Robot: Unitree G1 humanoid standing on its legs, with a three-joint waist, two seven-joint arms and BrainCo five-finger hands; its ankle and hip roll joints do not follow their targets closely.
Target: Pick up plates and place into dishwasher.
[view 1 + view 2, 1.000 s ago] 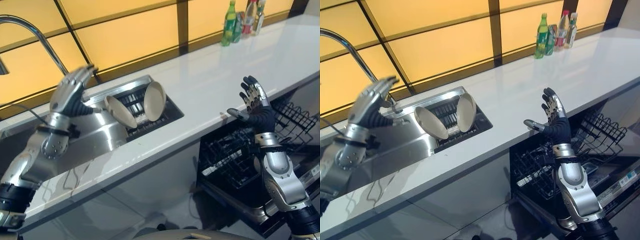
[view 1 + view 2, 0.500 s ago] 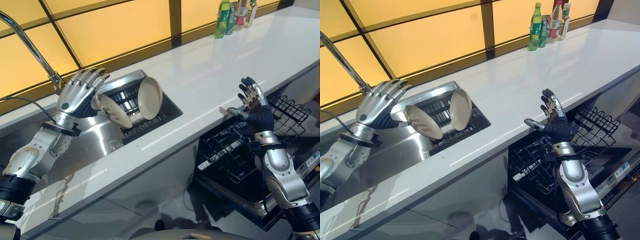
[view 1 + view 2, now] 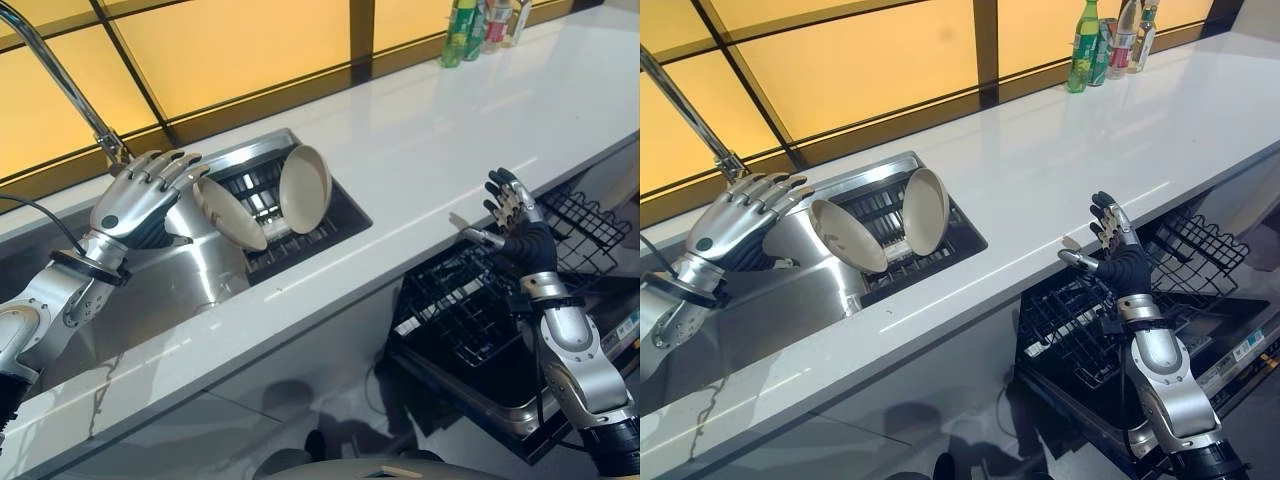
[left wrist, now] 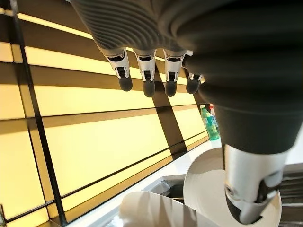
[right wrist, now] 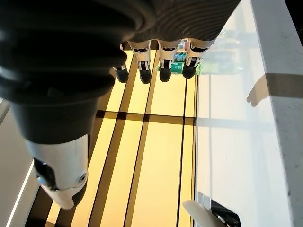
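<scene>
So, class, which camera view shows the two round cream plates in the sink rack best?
The left eye view: both round cream plates stand whole in the dark sink rack. The right eye view matches it; the left wrist view crops them; the right wrist view catches an edge.

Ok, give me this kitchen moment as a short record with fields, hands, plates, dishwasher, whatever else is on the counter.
left hand: open, fingers spread, right beside the nearer plate, not gripping it
right hand: open, raised at the counter edge above the dishwasher rack, holding nothing
plates: two, nearer plate and farther plate, both on edge in the sink rack
dishwasher rack: pulled out below the counter, no plates seen in it
counter: white, bottles at the far end
faucet: behind the left hand
</scene>
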